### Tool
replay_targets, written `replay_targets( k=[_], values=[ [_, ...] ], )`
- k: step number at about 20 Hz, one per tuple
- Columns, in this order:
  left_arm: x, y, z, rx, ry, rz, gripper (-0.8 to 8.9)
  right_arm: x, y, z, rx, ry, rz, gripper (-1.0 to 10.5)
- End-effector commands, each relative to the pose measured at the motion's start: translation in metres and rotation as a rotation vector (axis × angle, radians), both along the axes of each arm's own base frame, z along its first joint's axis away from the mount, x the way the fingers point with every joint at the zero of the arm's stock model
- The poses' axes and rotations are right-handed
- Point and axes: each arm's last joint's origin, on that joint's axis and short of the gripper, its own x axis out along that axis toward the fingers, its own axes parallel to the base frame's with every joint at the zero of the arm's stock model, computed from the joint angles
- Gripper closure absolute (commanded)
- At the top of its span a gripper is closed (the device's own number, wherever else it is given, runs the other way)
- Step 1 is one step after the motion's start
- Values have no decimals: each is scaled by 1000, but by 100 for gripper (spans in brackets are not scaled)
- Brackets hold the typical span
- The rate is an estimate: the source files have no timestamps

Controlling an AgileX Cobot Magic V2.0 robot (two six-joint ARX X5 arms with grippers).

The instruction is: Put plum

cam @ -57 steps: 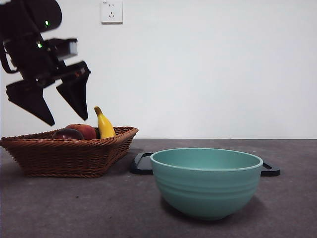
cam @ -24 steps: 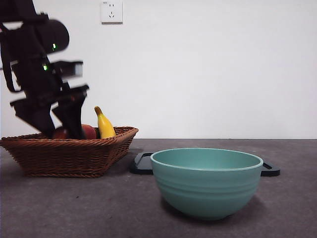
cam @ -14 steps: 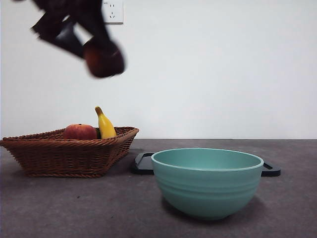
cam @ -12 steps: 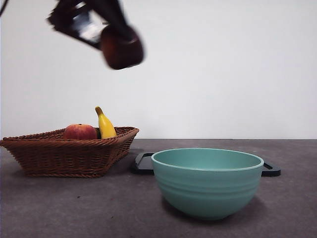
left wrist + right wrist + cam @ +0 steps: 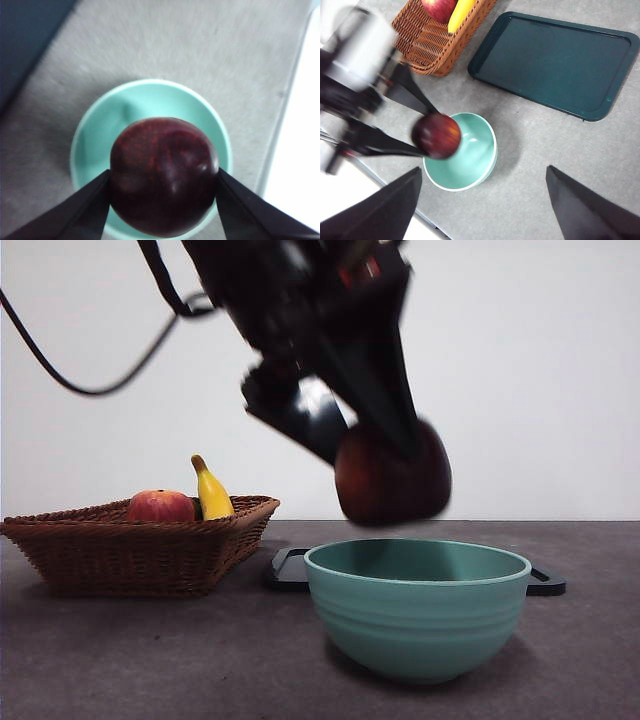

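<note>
Front view, centre of frame: the left gripper (image 5: 392, 455) enters from the top edge, its two jaws clamped on either side of the plum (image 5: 392, 472), which hangs in the air just above the rim of the green bowl (image 5: 417, 610) without touching it. In the left wrist view the plum (image 5: 164, 176) fills the lower centre, with the bowl (image 5: 150, 105) directly beneath it. At lower left of the front view a wicker basket (image 5: 140, 552) holds a red apple (image 5: 160, 506) and a banana (image 5: 210, 490); a dark tray (image 5: 288, 570) lies behind the bowl. In the right wrist view the right gripper (image 5: 485, 207) has its jaws spread wide at the bottom corners, holding nothing, well apart from the bowl (image 5: 470, 165).
</note>
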Motion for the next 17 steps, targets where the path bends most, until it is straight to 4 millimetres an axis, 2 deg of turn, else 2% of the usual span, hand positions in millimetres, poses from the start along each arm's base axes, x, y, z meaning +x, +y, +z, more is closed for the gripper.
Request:
replay_targets(
  k=[1,8,11,12,14,17],
  values=[
    [2,-15,-14,31,-27,-44,569,1,0,5,5,-11,-1,550],
    [3,-33,-51,134,-52,-98,568,1,0,5,5,-11,-1,550],
    [3,-36,-53,127,-58,-102,562,1,0,5,5,-10,-1,550],
    [3,-36,-53,123,-61,-103,542,1,0,5,5,-10,-1,550],
    [3,-36,-53,127,-58,-103,423,1,0,5,5,-10,-1,550],
    [3,-36,-53,126,-58,-102,408,1,0,5,5,-10,-1,550]
  ],
)
